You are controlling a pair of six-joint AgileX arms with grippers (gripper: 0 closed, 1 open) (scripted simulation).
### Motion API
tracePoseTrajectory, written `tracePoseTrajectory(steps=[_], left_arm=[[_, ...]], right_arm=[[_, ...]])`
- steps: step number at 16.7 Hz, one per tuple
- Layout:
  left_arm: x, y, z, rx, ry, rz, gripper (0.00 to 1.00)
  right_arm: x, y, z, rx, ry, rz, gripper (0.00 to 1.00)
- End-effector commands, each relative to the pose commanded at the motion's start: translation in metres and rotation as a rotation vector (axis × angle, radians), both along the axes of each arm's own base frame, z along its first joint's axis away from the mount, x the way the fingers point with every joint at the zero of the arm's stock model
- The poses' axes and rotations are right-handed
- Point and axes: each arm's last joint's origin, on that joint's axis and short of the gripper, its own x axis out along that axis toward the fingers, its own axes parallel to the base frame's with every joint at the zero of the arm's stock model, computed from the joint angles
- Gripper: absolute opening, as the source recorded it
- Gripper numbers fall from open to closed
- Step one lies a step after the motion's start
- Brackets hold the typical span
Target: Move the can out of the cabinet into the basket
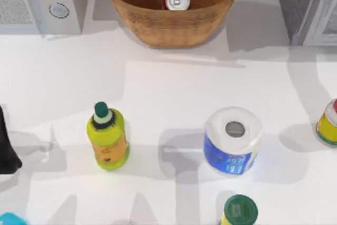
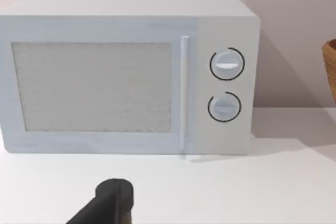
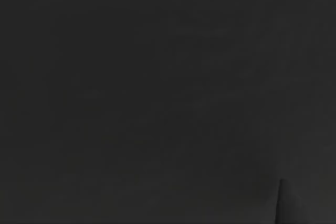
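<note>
At the left edge of the top view, the left arm (image 1: 6, 146) shows as a plain matte black mass with a flat lower end. In the left wrist view, one black finger (image 2: 107, 203) rises from the bottom edge, blunt and round-tipped. The right wrist view is dark.

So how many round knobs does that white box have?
2: both on the white appliance at the table's far left. In the left wrist view, one knob sits directly above the other knob.

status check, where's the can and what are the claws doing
Small silver-topped can upright inside brown wooden basket. Left arm parked at table's left edge. Right wrist view dark. Nothing in the way.
</note>
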Motion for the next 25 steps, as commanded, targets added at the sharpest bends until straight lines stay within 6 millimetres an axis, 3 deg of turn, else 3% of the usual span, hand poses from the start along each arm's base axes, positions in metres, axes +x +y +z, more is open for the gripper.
tracePoseTrajectory(steps=[4,8,9,11,17,20,25], left_arm=[[0.000,0.000,0.000,0.000,0.000,0.000,1.00],[0.000,0.000,0.000,0.000,0.000,0.000,1.00],[0.000,0.000,0.000,0.000,0.000,0.000,1.00],[0.000,0.000,0.000,0.000,0.000,0.000,1.00],[0.000,0.000,0.000,0.000,0.000,0.000,1.00],[0.000,0.000,0.000,0.000,0.000,0.000,1.00],[0.000,0.000,0.000,0.000,0.000,0.000,1.00]], right_arm=[[-0.014,0.024,-0.001,-0.003,0.001,0.001,1.00],[-0.014,0.024,-0.002,-0.003,0.001,0.001,1.00],[-0.022,0.015,0.005,-0.005,-0.020,-0.039,1.00],[-0.017,0.015,0.006,-0.003,-0.024,-0.039,1.00],[0.026,0.014,0.005,-0.005,-0.021,-0.039,1.00],[0.028,0.014,0.005,-0.005,-0.020,-0.039,1.00],[0.011,0.008,0.004,0.001,-0.038,-0.029,1.00]])
